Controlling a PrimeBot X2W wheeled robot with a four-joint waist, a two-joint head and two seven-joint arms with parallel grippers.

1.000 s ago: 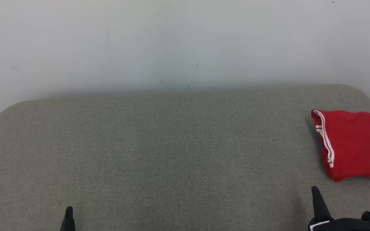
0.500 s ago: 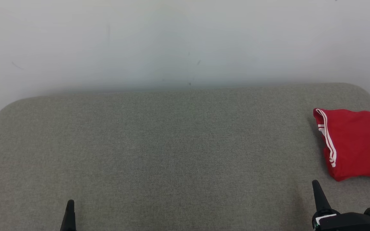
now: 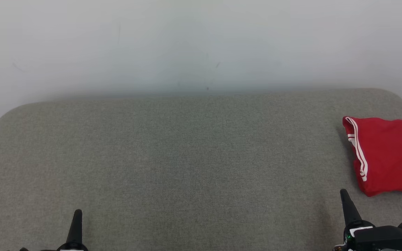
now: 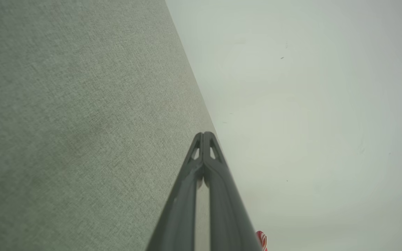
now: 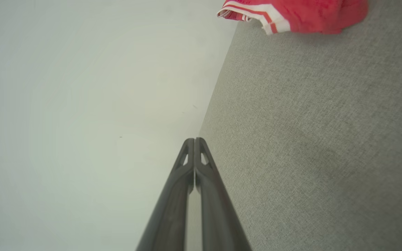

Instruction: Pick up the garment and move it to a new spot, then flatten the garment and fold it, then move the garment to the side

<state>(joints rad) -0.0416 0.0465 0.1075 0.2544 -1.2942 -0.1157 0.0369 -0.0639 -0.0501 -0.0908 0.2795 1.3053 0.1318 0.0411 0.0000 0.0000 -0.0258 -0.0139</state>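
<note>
Nearest the robot, the left gripper [image 3: 77, 219] pokes up at the near left of the grey padded surface [image 3: 187, 157], its two dark fingers pressed together with nothing between them. The right gripper [image 3: 347, 204] stands at the near right, likewise clenched and empty. Between them and beyond, the padding lies bare.

Farther back on the right, just beyond the right gripper and a little to its right, lies the red garment [image 3: 389, 153] with white stripes along its left hem. Gripper and cloth are near each other but apart, and the left gripper is well away across the padding. The garment looks like a compact, flat-lying bundle at the right edge, partly cut off by the head view, so I'd judge it already folded and set aside, with little or nothing left to do. Behind everything rises the plain pale wall [image 3: 187, 45].
</note>
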